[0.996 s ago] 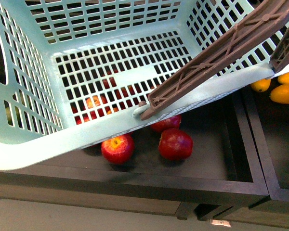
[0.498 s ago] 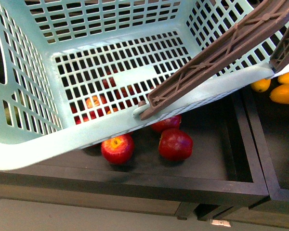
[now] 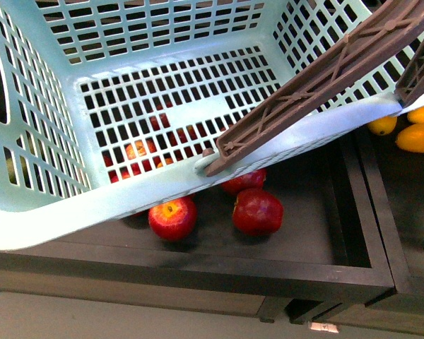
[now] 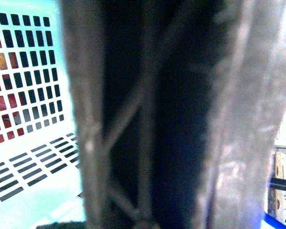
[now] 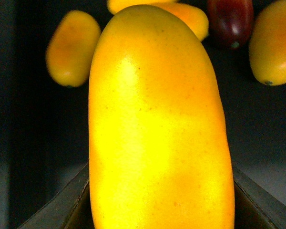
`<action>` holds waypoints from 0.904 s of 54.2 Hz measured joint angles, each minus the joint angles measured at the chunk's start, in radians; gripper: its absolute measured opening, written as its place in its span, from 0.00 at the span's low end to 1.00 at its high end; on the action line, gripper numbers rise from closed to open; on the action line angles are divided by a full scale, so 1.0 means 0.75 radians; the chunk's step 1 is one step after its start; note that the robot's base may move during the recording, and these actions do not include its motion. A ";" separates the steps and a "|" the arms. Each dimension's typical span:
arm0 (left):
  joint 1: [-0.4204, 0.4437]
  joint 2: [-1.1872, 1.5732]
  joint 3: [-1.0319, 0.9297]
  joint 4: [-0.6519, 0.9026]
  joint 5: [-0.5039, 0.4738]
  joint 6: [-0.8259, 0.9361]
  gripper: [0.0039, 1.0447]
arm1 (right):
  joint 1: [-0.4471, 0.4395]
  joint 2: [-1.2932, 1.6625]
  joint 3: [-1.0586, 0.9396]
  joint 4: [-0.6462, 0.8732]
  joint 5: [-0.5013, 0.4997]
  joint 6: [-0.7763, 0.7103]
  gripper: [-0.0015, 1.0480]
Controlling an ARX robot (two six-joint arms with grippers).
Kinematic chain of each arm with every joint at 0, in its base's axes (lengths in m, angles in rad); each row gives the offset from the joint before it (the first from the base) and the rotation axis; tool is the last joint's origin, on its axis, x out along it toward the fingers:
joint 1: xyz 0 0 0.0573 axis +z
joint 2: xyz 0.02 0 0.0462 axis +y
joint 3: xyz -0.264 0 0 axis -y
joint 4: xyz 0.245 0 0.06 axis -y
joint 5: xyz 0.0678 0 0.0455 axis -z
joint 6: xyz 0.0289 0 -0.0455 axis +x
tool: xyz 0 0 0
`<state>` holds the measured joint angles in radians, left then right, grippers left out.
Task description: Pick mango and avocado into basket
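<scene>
The light teal basket (image 3: 162, 106) fills the upper front view, tilted, with nothing inside it. Its brown ribbed handle (image 3: 318, 78) crosses it at the right. In the left wrist view that handle (image 4: 148, 119) is very close and blurred, with teal lattice (image 4: 28, 86) beside it. My left gripper is shut on the basket; its fingers do not show. My right gripper (image 5: 159, 214) is shut on the mango (image 5: 157, 133), a long yellow-orange fruit standing between dark fingers (image 5: 69, 207). No avocado is in view.
Under the basket, red apples (image 3: 172, 217) (image 3: 257, 211) lie in a black tray (image 3: 339, 254). Yellow fruits (image 3: 418, 136) lie in the neighbouring tray at the right. Behind the held mango lie other orange fruits (image 5: 72, 47) (image 5: 274, 43) and a dark red one (image 5: 230, 21).
</scene>
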<state>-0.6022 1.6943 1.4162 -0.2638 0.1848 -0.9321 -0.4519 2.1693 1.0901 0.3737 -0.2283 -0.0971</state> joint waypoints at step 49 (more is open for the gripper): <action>0.000 0.000 0.000 0.000 0.000 0.000 0.12 | 0.612 -1.057 -0.319 -0.132 -0.021 0.256 0.56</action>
<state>-0.6022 1.6943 1.4162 -0.2638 0.1848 -0.9321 0.0071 1.3762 0.8509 0.2749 -0.2440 0.0952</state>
